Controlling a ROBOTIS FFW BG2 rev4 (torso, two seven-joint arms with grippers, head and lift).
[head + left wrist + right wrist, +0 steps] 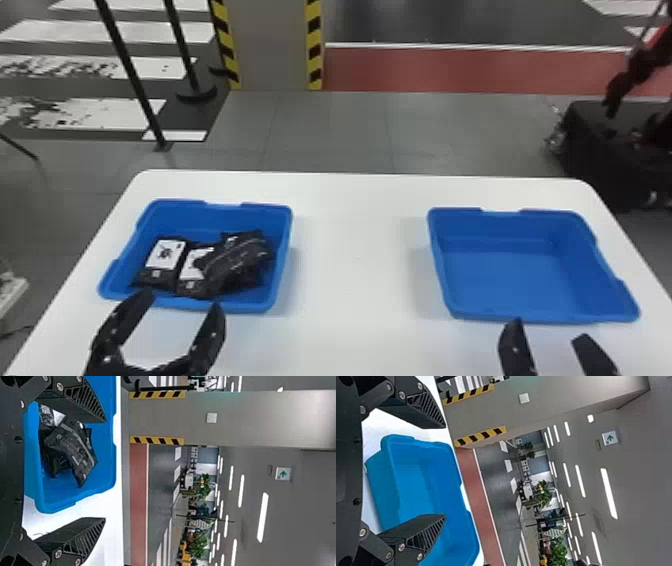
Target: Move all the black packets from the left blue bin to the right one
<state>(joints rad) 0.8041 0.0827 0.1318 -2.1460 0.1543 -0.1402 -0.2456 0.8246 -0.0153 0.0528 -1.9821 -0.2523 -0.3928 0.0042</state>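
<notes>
Two blue bins [505,270], at least three black packets [236,262].

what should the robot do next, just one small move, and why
Probably ease the left gripper forward over the left blue bin and toward the topmost black packet. Its jaws are open and empty at the bin's near rim, and that packet lies partly over its neighbour, so it looks like the easiest one to lift first.

Left end effector [180,302], right end effector [548,331] low in head view, both spread open.
</notes>
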